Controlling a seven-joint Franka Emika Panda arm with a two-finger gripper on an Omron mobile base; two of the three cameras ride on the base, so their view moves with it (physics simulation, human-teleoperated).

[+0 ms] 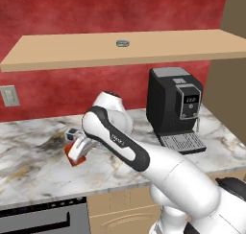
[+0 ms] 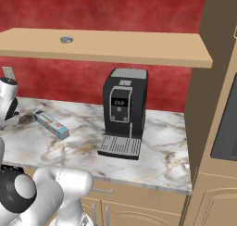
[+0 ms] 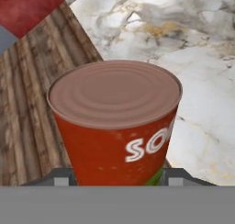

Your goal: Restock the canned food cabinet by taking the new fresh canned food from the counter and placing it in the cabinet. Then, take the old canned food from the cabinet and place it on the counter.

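Hand view: jaws clamped on the red can [image 3: 114,126]; base views: grey tin [image 1: 122,43] on the shelf [image 1: 57,51].

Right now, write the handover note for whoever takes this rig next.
Claw: shut on the old canned food, a red soup can held tilted low over the counter.
New fresh canned food: the flat grey tin sits on the cabinet shelf; that half is done.
Also on the counter: a coffee machine and a small box.
Left: set the red can down on the marble and let go.
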